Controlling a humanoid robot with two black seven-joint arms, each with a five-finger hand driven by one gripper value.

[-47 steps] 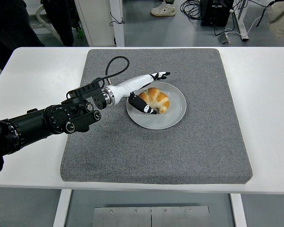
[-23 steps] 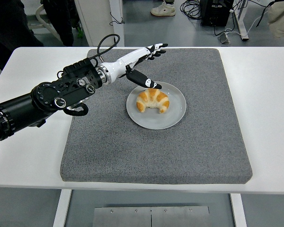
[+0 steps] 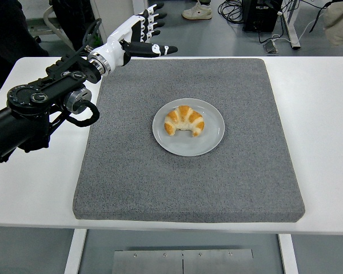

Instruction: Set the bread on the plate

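The mat point(image 3: 188, 171) covers most of the table point(image 3: 320, 142), its near half bare. At the mat's middle sits the plate point(image 3: 211, 140), and the bread point(image 3: 184, 120) lies on it, toward the plate's far side, touched by nothing. Farther off, above the mat's far left corner, the left hand point(image 3: 138, 35) hangs with fingers spread wide, holding nothing. The placing looks done; the next move calls only for taking the arm clear of the table.
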